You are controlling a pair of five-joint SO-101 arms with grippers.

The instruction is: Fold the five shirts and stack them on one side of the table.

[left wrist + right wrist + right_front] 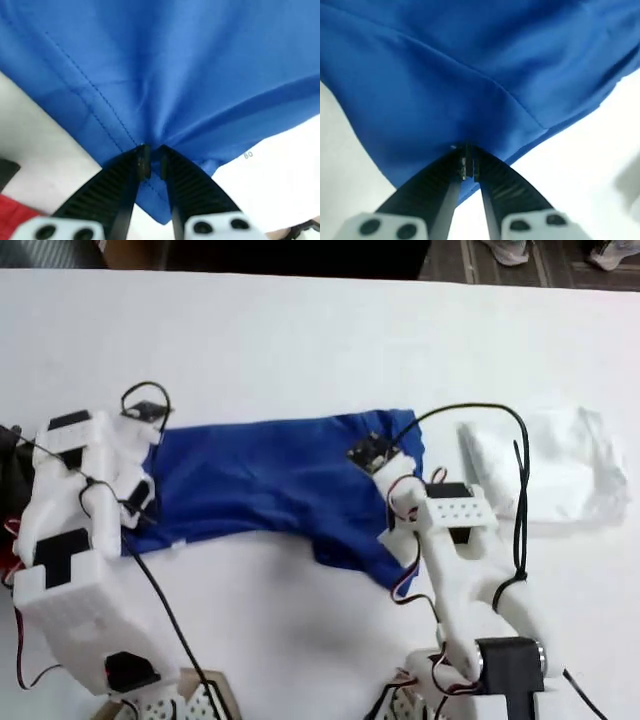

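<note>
Left gripper [150, 162]: jaws closed on a hem edge of the blue shirt [270, 475], with cloth puckering into the pinch, so the grip looks firm. Right gripper [467, 165]: likewise clamped on a fold of the same shirt near a seam, at the opposite end. Judged reason for the paired hold: two pinch points let the arms carry one edge over together, so the fold comes out straight. The shirt lies spread lengthwise on the white table [300, 330] between the arms, with one flap trailing toward the right arm's base. Farther right, just beside the shirt, rests a pale folded bundle [560, 475]. This is likely the stack side, though its count cannot be told.
</note>
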